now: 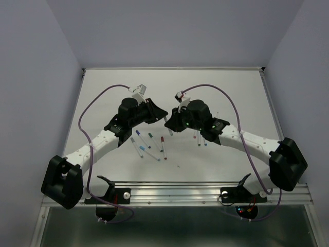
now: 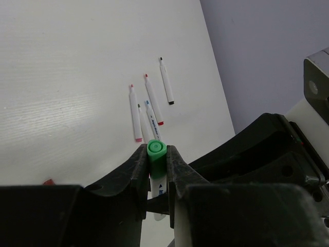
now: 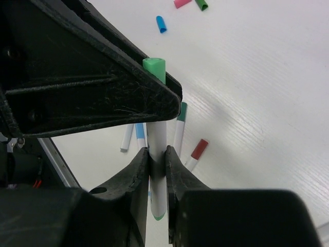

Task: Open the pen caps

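Both grippers were seen closed hard on one pen (image 3: 158,133): the right gripper (image 3: 157,165) was clamped round its white barrel (image 3: 157,201), the left gripper (image 2: 156,163) round its green cap (image 2: 156,150), above the table (image 2: 61,77). A straight pull along the barrel's axis was judged best, without twisting sideways. Farther off, other pens (image 2: 152,99) and loose caps (image 3: 161,23) were scattered.

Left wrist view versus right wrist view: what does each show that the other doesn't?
Only the left wrist view shows the green cap end-on, pinched by the left end effector, with a black-tipped pen lying beyond. Only the right wrist view shows a loose blue cap on the table. Both show the same green-capped pen, held from both ends.
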Motion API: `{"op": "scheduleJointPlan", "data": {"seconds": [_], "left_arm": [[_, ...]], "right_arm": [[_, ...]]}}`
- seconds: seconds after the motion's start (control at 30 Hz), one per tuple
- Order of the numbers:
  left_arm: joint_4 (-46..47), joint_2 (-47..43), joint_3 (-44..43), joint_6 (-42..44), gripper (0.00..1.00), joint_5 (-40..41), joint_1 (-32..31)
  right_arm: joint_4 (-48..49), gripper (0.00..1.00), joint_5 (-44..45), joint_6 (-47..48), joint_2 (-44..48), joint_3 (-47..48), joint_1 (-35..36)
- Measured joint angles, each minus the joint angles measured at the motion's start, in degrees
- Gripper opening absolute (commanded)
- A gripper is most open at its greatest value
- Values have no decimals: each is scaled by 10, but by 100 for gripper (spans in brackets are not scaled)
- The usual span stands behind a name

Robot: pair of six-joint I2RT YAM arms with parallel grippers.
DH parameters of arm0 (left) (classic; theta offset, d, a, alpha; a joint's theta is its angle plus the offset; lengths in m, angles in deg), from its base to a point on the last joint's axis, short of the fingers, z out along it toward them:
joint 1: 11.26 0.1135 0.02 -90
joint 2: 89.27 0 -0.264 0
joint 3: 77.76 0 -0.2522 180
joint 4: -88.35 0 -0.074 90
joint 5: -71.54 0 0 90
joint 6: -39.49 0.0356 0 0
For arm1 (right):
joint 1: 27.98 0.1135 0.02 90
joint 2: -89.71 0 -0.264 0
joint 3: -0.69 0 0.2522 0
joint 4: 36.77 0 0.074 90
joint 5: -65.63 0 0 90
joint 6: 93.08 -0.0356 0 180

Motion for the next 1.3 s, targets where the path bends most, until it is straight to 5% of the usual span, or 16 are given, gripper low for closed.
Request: {"op": "scheduleJointPlan", "data": {"seconds": [0.37, 0.63, 0.87, 1.3], "left_arm": [[-94, 27, -88, 5, 0, 10, 19], [-80, 85, -194, 30, 0, 124, 188], [-137, 85, -196, 41, 1, 168, 191], [-266, 97, -81, 43, 3, 296, 204]], "right_arm": [[92, 1, -26, -40, 71, -91, -13], [27, 1, -86, -126, 196, -269, -6], [-21, 1, -1, -146, 206, -246, -20], [-140, 3, 172, -105, 55, -132, -202]]}}
